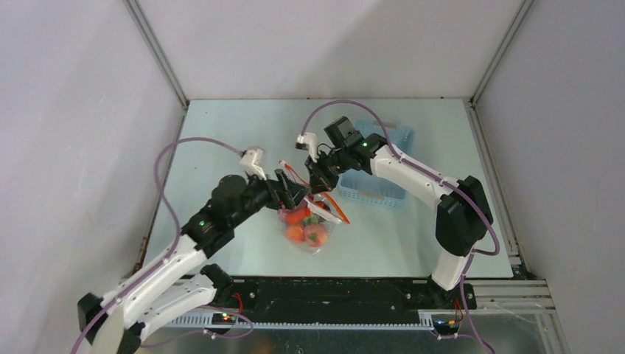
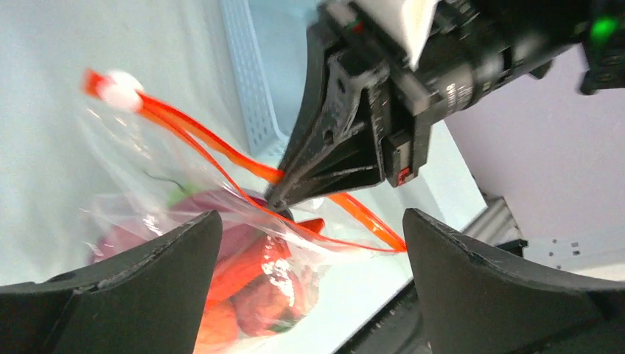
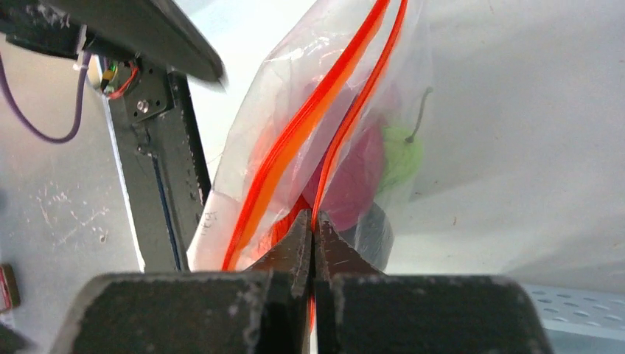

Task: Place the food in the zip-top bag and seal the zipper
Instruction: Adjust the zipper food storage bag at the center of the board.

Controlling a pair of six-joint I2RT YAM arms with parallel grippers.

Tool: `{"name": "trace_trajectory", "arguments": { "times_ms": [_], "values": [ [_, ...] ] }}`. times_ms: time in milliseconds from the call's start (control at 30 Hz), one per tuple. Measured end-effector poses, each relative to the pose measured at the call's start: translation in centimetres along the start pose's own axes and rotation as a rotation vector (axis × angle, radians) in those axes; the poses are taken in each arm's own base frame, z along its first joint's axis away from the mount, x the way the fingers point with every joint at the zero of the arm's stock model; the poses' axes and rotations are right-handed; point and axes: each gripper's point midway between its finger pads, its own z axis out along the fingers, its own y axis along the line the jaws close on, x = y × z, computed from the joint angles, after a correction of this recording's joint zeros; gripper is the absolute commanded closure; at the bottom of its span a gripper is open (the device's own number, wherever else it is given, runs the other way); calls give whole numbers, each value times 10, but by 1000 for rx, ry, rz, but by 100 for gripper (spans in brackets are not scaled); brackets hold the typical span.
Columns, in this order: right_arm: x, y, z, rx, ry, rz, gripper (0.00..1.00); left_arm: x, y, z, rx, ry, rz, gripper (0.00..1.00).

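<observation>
The clear zip-top bag point(image 1: 308, 227) rests on the table, its mouth held up, with the food point(image 1: 304, 234) in it, red and orange pieces at the bottom. In the right wrist view a purple piece point(image 3: 354, 177) and a green one point(image 3: 402, 155) show through the plastic. My right gripper point(image 1: 318, 186) point(image 3: 315, 221) is shut on one red-orange strip of the zipper point(image 3: 352, 103); the other strip point(image 3: 291, 144) stands apart from it. My left gripper point(image 1: 295, 196) point(image 2: 309, 258) is open wide around the top of the bag point(image 2: 243, 221), with the zipper between its fingers point(image 2: 147, 280).
A light-blue perforated basket point(image 1: 383, 168) point(image 2: 243, 88) stands behind the right gripper, close to the bag. White walls enclose the table on three sides. The arm bases and a black rail point(image 1: 332, 295) run along the near edge.
</observation>
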Motion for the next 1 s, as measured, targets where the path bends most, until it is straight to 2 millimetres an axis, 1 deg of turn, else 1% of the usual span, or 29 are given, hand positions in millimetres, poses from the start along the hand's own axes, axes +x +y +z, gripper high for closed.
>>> {"name": "trace_trajectory", "arguments": {
  "times_ms": [100, 200, 300, 433, 533, 700, 900, 1000],
  "values": [
    [4, 3, -2, -33, 11, -46, 100, -27, -2, -24, -2, -123, 101, 0],
    [5, 5, -7, -65, 17, -77, 100, -46, 2, -37, -24, -198, 157, 0],
    [-3, 6, -18, -96, 3, -109, 100, -63, 12, -40, -51, -238, 219, 0],
    [-18, 5, -33, -137, -23, -175, 100, -77, 25, -42, -35, -252, 318, 0],
    [-19, 7, -39, -166, -15, -219, 100, -80, 32, -43, 5, -254, 394, 0],
    [-12, 11, -38, -206, 12, -240, 100, -71, 55, -41, 43, -209, 462, 0],
    [-10, 5, -29, -246, 48, -255, 100, -54, 95, -41, 47, -199, 451, 0],
    [-9, 5, -28, -265, 62, -280, 100, -52, 108, -34, 64, -151, 429, 3]
  ]
}}
